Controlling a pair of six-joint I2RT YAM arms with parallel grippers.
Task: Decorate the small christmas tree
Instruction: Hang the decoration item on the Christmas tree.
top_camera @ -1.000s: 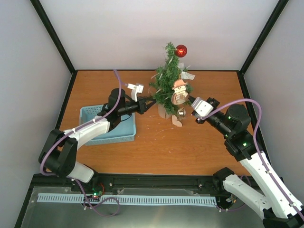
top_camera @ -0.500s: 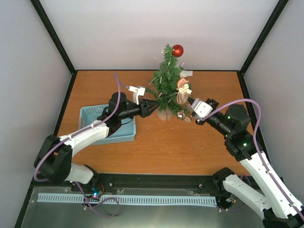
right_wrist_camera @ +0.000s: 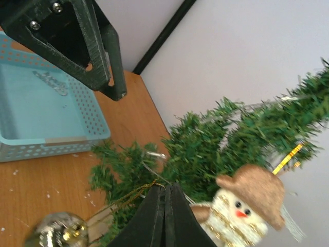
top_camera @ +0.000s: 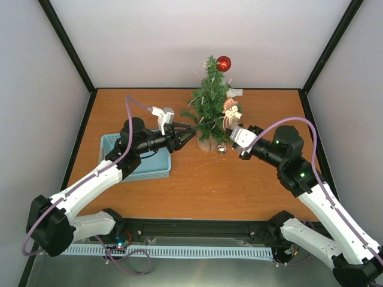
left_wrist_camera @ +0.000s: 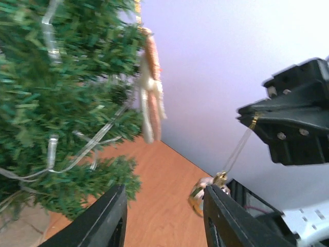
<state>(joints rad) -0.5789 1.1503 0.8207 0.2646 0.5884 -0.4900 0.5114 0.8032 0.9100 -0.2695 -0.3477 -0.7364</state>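
**Item: the small christmas tree**. Miniature dark green fir. It stands upright on its round pale base with its long axis vertical and its slim tip pointing up. It sits on the far half of the wooden table, between the two grippers.

**Fittings on the tree**
- Red ball, at the tip, just right of the point.
- Silver ribbon strands, threaded through the branches.
- Snowman figure with a tan hat and orange nose, hanging on the tree's right side from a gold striped loop.
- White tag, right of the tree above the snowman. Any writing on it is too small to read.

**Left gripper**. Just left of the tree at lower-branch height and aimed at it. The jaws stand apart with nothing between them.

**Right gripper**. Just right of the tree, below the snowman. The jaws are pressed together, pinching a thin gold cord.

**Gold bauble**. Hangs from that cord, low beside the tree's base on its right. Whether it touches the table cannot be told.

**Light blue basket**. Perforated walls. It rests on the table to the left of the tree, apart from it and partly under the left arm.
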